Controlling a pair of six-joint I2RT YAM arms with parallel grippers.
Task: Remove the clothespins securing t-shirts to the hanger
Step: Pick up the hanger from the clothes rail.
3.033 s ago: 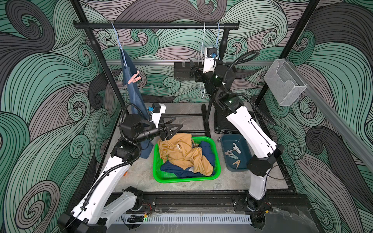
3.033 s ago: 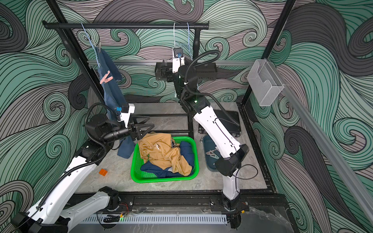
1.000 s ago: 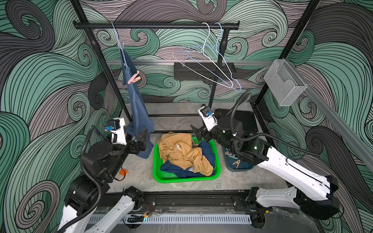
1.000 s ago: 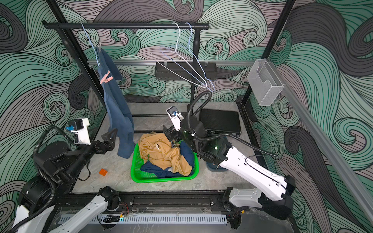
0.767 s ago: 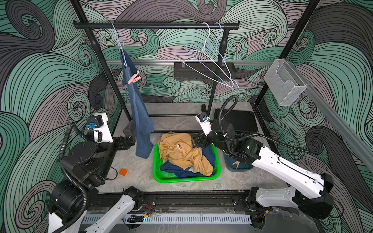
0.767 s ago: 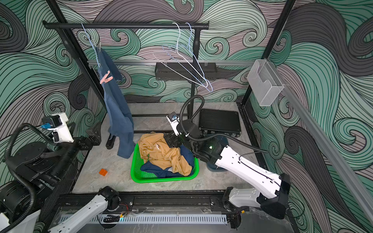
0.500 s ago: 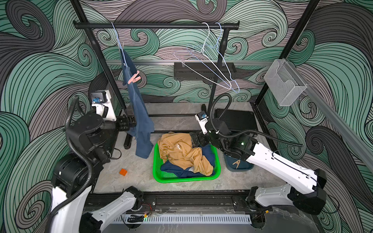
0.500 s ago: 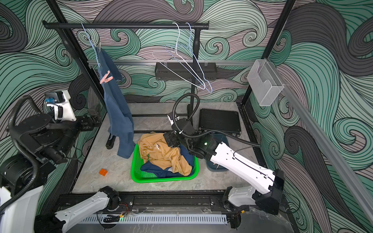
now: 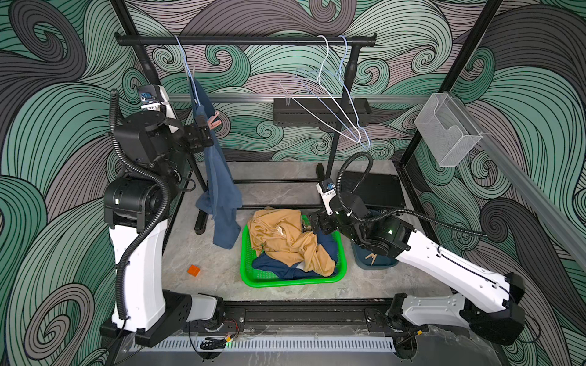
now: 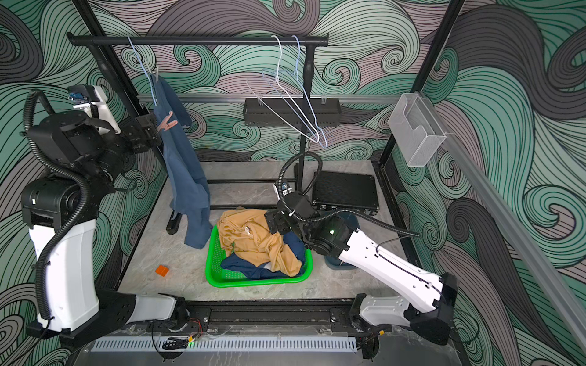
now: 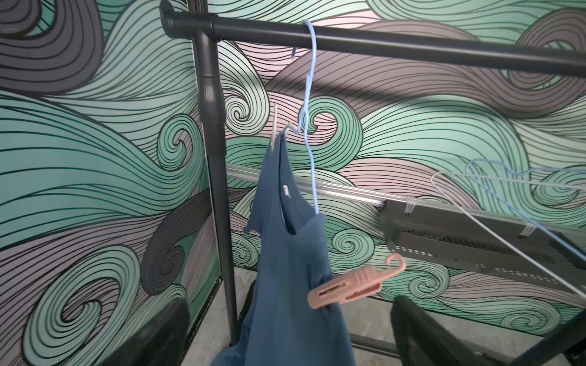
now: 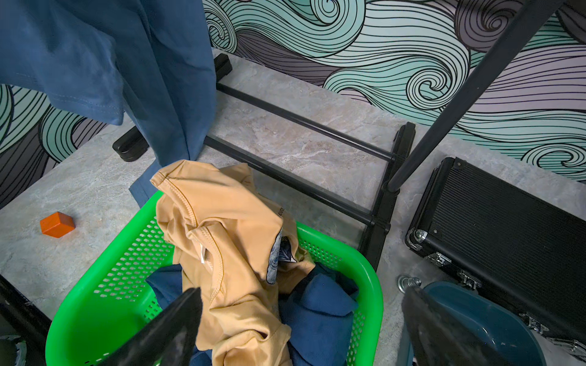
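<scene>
Blue t-shirt (image 9: 218, 177): plain medium blue, hangs long and crumpled from a pale blue wire hanger (image 11: 309, 126) on the rail (image 11: 380, 41).
Pink clothespin (image 11: 352, 286): has a small hook, is clamped on the shirt's shoulder edge and sticks out sideways.
Pale clothespin (image 11: 274, 126): clipped at the shirt's top end, beside the hanger's neck.
Mustard t-shirt (image 9: 282, 237): crumpled on top in the green basket (image 9: 253, 279).
Navy t-shirt (image 9: 276, 264): bunched beneath it.
Tan clothespin (image 9: 370, 258): lies loose in the teal bin (image 9: 385, 264).
</scene>
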